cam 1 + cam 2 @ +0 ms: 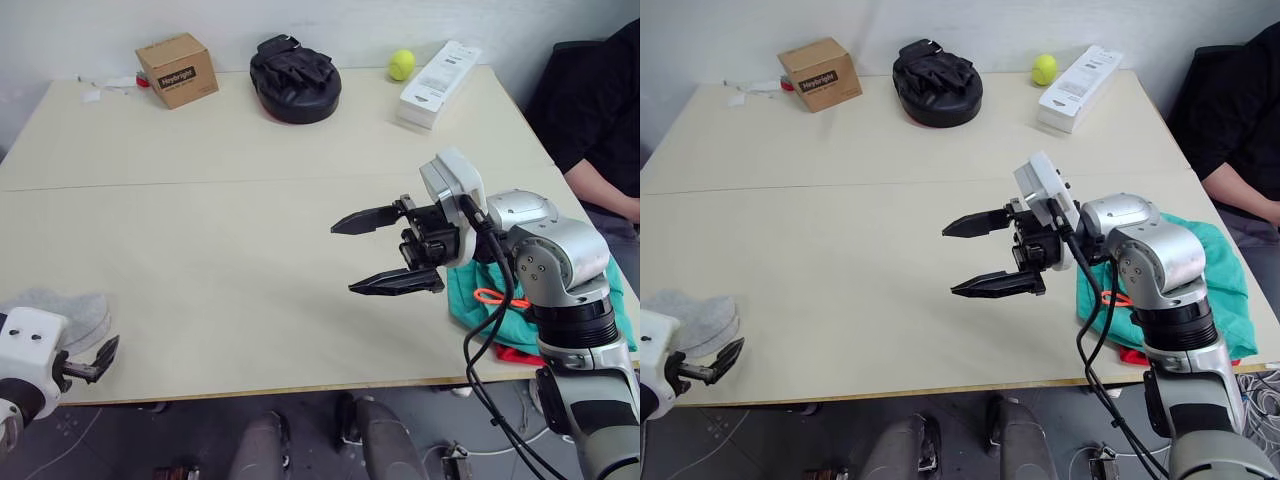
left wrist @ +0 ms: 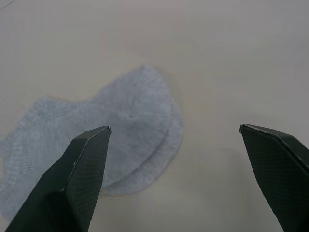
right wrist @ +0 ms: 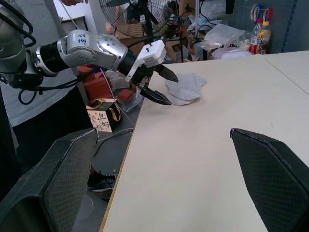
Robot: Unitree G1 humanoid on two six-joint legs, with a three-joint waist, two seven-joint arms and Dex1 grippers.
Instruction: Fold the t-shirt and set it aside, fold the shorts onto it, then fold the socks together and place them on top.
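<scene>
Right gripper [image 1: 385,251]: released, two black fingers spread wide, nothing between them, held above bare table [image 1: 220,230] near its middle. Behind that gripper, toward its own arm, lie the shorts [image 1: 1205,275], one teal-green heap at the table's right near corner, orange drawstring [image 1: 1118,298] showing on the near side. One strip of red t-shirt [image 1: 1137,356] peeks from under the shorts at the table's front edge; how it is folded cannot be told.

Left gripper [image 1: 93,364]: also released, fingers apart and empty, at the table's left near corner. Grey socks [image 2: 113,130] lie flat on the table directly ahead of its fingertips, close but not touching. Two overlapping rounded toe edges show in the left wrist view, so count is two socks, one stacked on the other. Socks are well apart from the right gripper, across the table from it.

Far side of the table, well beyond both grippers, one each: brown cardboard box [image 1: 177,70], black padded mitt [image 1: 295,79], yellow-green ball [image 1: 401,65], long white box [image 1: 438,84]. One person in dark clothing [image 1: 595,110] sits beside the table's right edge.
</scene>
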